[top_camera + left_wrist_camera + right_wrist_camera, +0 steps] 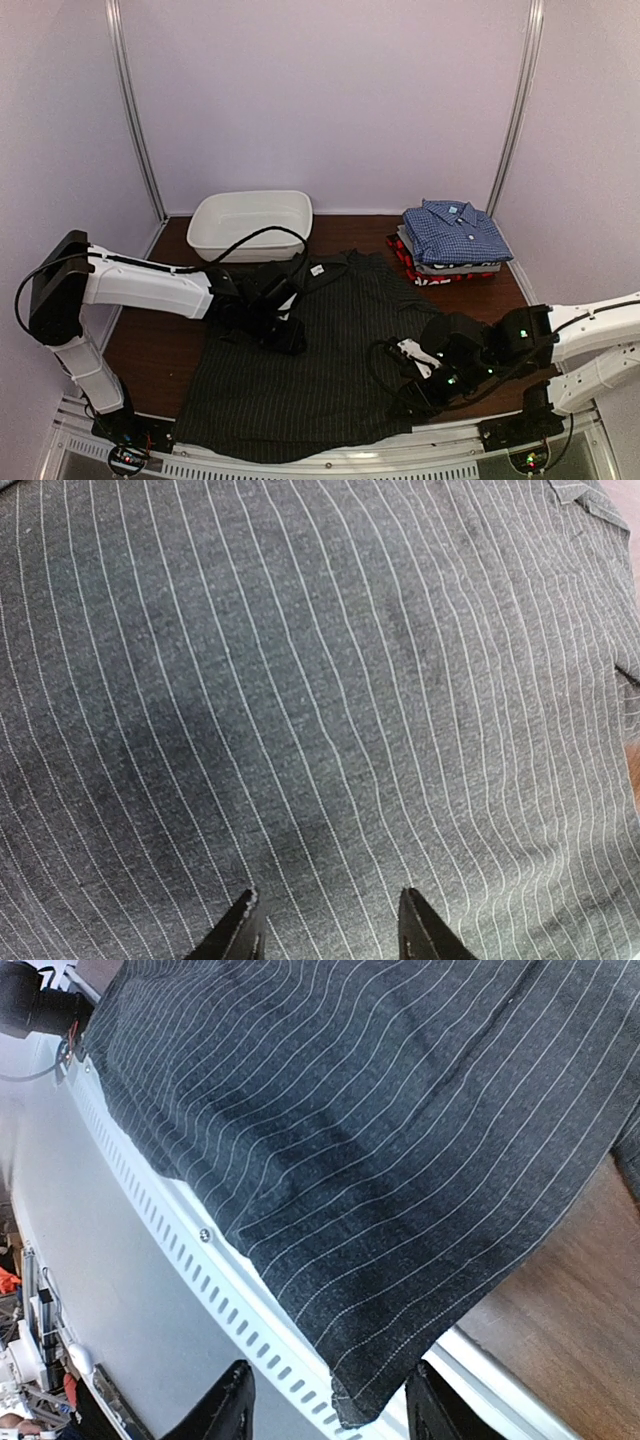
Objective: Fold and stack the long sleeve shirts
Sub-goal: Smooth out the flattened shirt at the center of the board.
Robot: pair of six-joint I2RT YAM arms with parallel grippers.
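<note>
A black pinstriped shirt point(300, 370) lies spread flat on the table, and its near hem hangs over the front edge. My left gripper point(287, 335) hovers open over the shirt's upper left part. In the left wrist view the pinstriped cloth point(320, 680) fills the frame, and the left gripper point(330, 928) holds nothing. My right gripper point(405, 395) is open at the shirt's near right corner. In the right wrist view that hem corner point(400, 1340) lies between the open fingers of the right gripper point(330, 1412), ungripped. Folded shirts point(452, 240) are stacked at the back right, blue checked on top.
A white plastic tub point(250, 225) stands at the back left. A white slotted rail point(190, 1260) runs along the table's front edge under the hem. Bare brown table point(570, 1300) shows right of the shirt. White walls enclose the cell.
</note>
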